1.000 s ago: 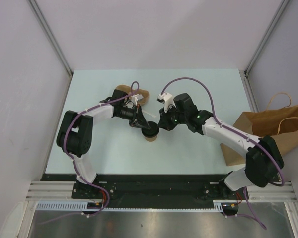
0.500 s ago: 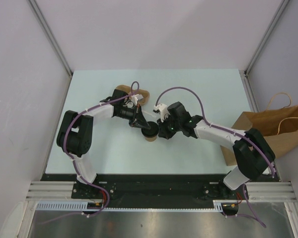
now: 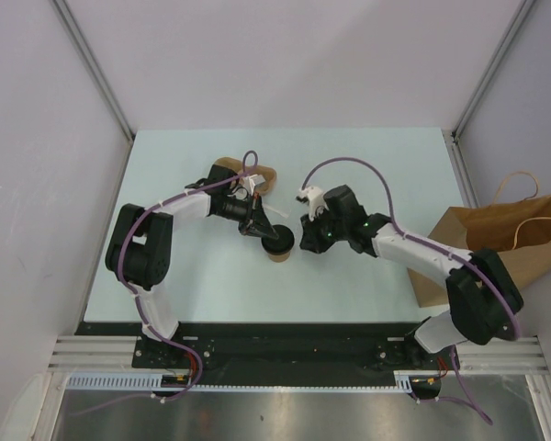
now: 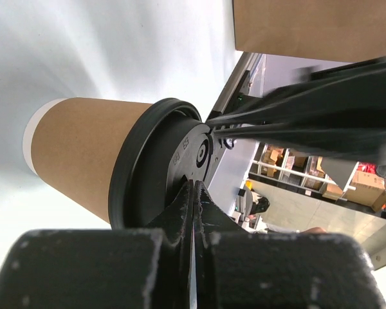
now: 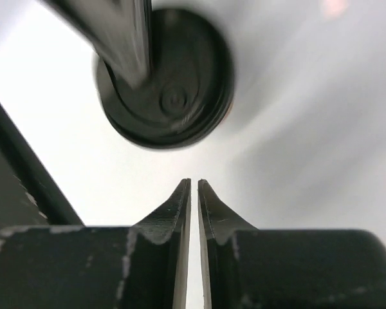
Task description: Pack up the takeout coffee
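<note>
- The bag (image 3: 496, 241) lies at the right edge of the surface (image 3: 367, 165), partly past it; whether its mouth is open I cannot tell.
- The cup (image 3: 277, 246) stands upright near the middle of the surface, lid (image 5: 170, 80) on, well apart from the bag.
- The right gripper (image 5: 193, 187) hangs just beside the cup, not touching, its fingers a thin slit apart and holding nothing. To take the cup it likely has to spread wider than the cup first, then close gently on the paper wall below the lid rim; a hard squeeze could buckle the wall or pop the lid.
- The left gripper (image 4: 193, 188) has its fingers pressed together, tips resting on the lid. It is probably best kept there as a steadying hold until the right has a grip.
- The carrier (image 3: 257, 172) sits beyond, under the left arm.
</note>
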Action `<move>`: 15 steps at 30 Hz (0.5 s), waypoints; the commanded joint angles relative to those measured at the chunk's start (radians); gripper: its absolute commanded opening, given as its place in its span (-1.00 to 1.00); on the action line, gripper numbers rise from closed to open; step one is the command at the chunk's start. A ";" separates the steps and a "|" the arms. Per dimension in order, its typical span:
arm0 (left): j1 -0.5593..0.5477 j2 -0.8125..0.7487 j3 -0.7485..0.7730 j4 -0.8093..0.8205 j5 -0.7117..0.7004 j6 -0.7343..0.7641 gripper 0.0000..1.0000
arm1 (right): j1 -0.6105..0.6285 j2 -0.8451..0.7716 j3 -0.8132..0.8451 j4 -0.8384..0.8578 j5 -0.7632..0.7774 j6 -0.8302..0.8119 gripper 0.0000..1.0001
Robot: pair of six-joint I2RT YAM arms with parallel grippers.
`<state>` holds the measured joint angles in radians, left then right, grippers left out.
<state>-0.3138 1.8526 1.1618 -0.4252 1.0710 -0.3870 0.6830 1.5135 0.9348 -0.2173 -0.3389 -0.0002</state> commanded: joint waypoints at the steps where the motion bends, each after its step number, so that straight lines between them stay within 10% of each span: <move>1: -0.022 0.066 -0.022 0.005 -0.215 0.080 -1.00 | -0.066 -0.110 0.085 0.096 -0.067 0.091 -0.72; 15: -0.031 0.071 -0.031 0.019 -0.213 0.063 -1.00 | -0.016 0.068 0.075 0.114 -0.052 0.112 -0.77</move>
<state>-0.3149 1.8542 1.1618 -0.4236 1.0710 -0.3923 0.6254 1.4998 1.0290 -0.1253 -0.4080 0.1020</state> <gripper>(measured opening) 0.003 0.119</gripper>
